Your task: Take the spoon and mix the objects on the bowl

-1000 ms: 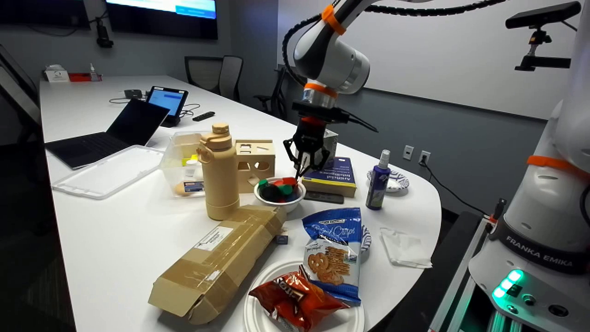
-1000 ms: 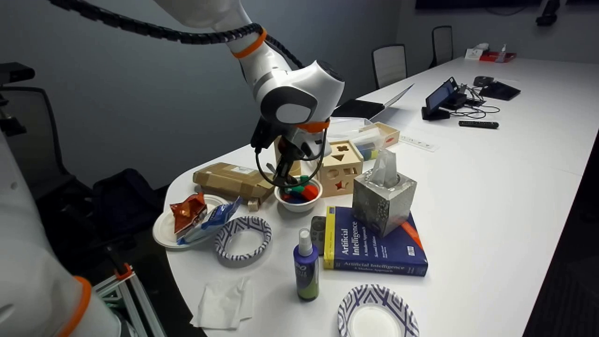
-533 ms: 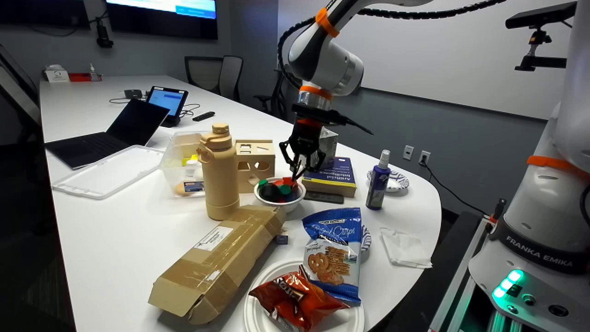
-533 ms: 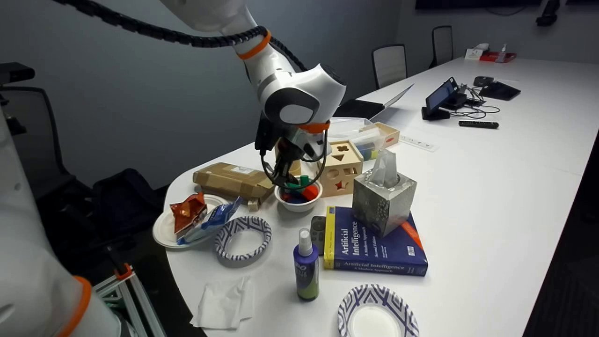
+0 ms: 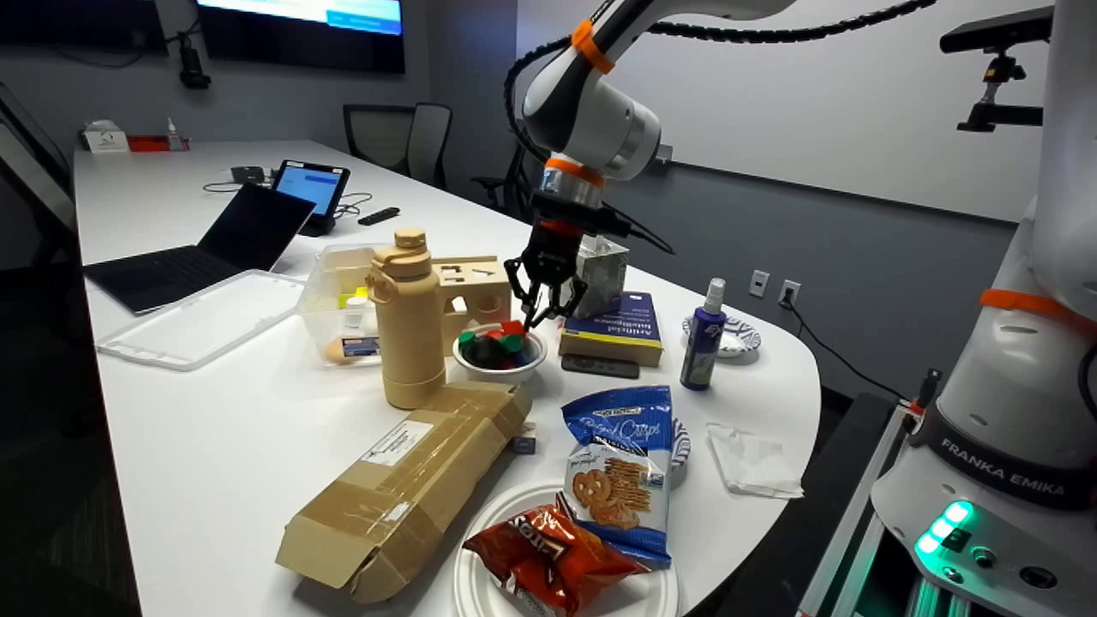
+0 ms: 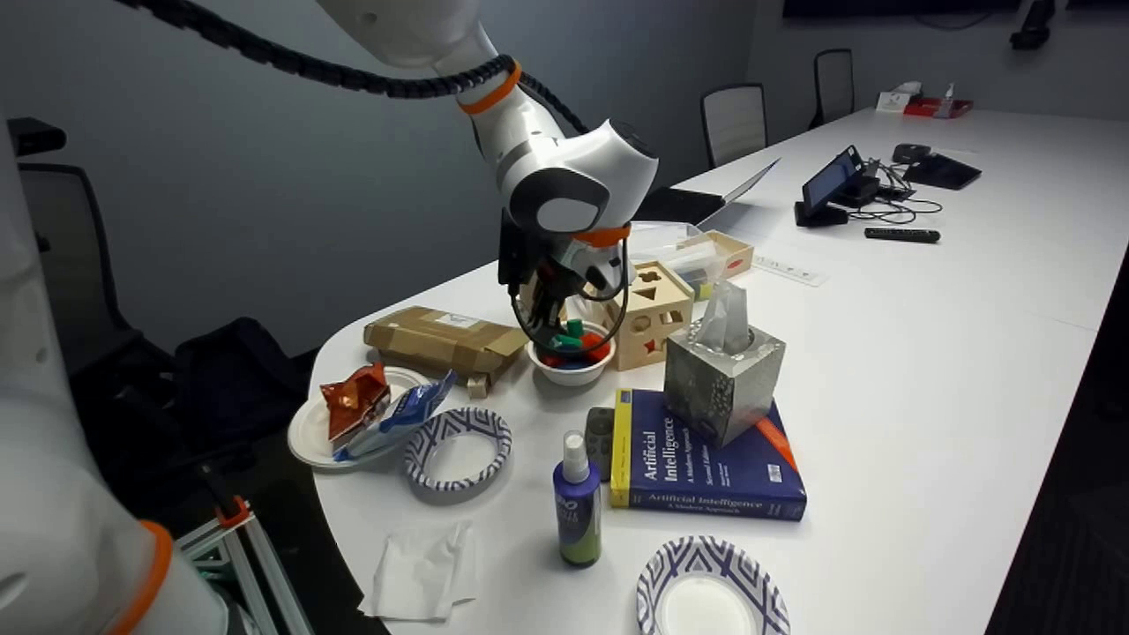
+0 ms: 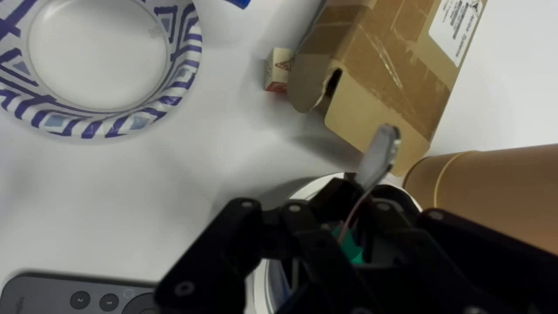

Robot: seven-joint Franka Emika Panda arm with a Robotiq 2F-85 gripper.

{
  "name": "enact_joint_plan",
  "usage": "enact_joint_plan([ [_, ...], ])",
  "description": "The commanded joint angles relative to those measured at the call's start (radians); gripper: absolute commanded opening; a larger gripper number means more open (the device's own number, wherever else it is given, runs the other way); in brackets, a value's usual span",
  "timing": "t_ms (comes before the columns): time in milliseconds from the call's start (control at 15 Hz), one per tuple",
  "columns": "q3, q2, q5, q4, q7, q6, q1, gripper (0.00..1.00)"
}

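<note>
The bowl is small, round and white (image 5: pixel 500 374); it also shows in an exterior view (image 6: pixel 571 376) and partly in the wrist view (image 7: pixel 260 285). It holds several objects: red pieces (image 6: pixel 596 346), green pieces (image 5: pixel 512 343), and dark and blue pieces. My gripper (image 5: pixel 535 314) is over the bowl, tilted, with its fingertips close above the pieces. It is shut on the spoon, whose silver handle (image 7: pixel 377 155) sticks up out of the fingers in the wrist view. The spoon's lower end is hidden by the fingers and pieces; I cannot tell how deep it reaches.
A wooden shape box (image 6: pixel 657 333) stands right beside the bowl. A tan bottle (image 5: pixel 411 334) and a long cardboard box (image 5: pixel 403 501) are close by. A blue book (image 6: pixel 706 481) bears a tissue box (image 6: pixel 716 384). A remote (image 6: pixel 600 445) lies between the bowl and the book.
The gripper, spoon and bowl have shifted together towards the wooden shape box, which has turned and moved slightly. The bowl is farther from the book and remote.
</note>
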Motion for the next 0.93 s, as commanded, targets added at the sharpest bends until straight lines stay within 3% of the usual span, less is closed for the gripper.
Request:
enact_joint_plan([
  [0,-0.011,0.02,-0.021,0.038,0.048,0.008,0.006,0.02],
  [267,-0.021,0.022,-0.037,0.053,0.085,-0.138,-0.009,0.02],
  [533,-0.022,0.055,-0.009,0.083,0.026,-0.283,-0.029,0.02],
  [867,-0.015,0.12,-0.017,0.148,-0.035,-0.306,-0.02,0.02],
])
